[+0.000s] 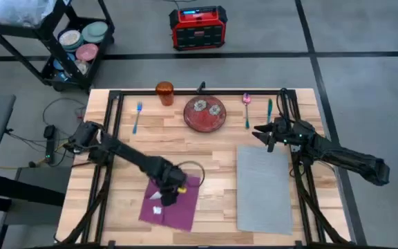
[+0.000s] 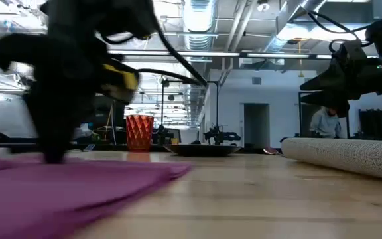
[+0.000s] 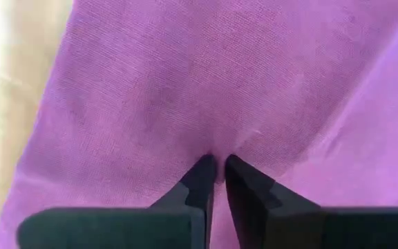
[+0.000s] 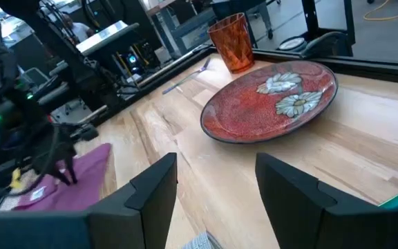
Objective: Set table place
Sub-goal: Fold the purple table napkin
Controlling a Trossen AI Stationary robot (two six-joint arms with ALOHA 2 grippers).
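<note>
The bench [image 1: 206, 149] is pale wood planks with visible grain. The purple napkin [image 3: 206, 83] is finely woven matt cloth. The placemat [image 2: 350, 156] looks coarse and textured grey. The red plate [image 4: 271, 100] has a speckled, slightly glossy glaze; the orange cup [image 4: 231, 41] is faceted and translucent.

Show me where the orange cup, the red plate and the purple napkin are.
orange cup [image 1: 164, 92]: high view, middle of its body.
red plate [image 1: 204, 114]: high view, plate centre.
purple napkin [image 1: 185, 207]: high view, bare cloth beside the left claw.
</note>
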